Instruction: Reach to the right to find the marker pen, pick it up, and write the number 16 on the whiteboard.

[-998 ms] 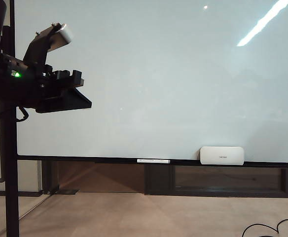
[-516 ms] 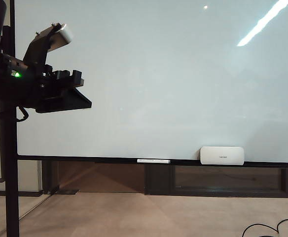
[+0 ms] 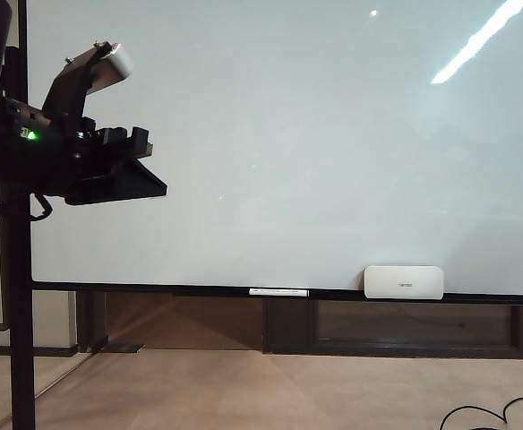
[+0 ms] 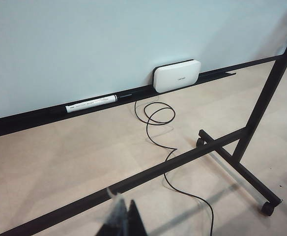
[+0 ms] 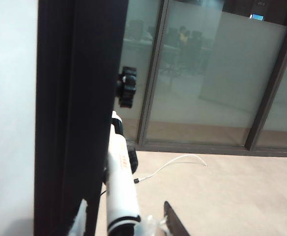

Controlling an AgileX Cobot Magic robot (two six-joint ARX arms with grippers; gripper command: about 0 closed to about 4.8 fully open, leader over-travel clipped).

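nothing has moved on the board [image 3: 288,134]; the right tool [image 5: 143,223] sits apart around the pen [image 5: 120,187], the left tool [image 4: 121,221] i can't tell.

Nothing here can be read from where I stand. The eraser block [image 4: 177,76] carries a small grey mark on its face, and the thin white stick [image 4: 91,103] beside it shows dark print (both too small to read).

A black ledge [image 3: 199,291] runs along the foot of the whiteboard [image 3: 288,143]. A thin white stick [image 3: 278,292] lies flat on it, and a white eraser block [image 3: 403,281] stands near, leaning on the board.
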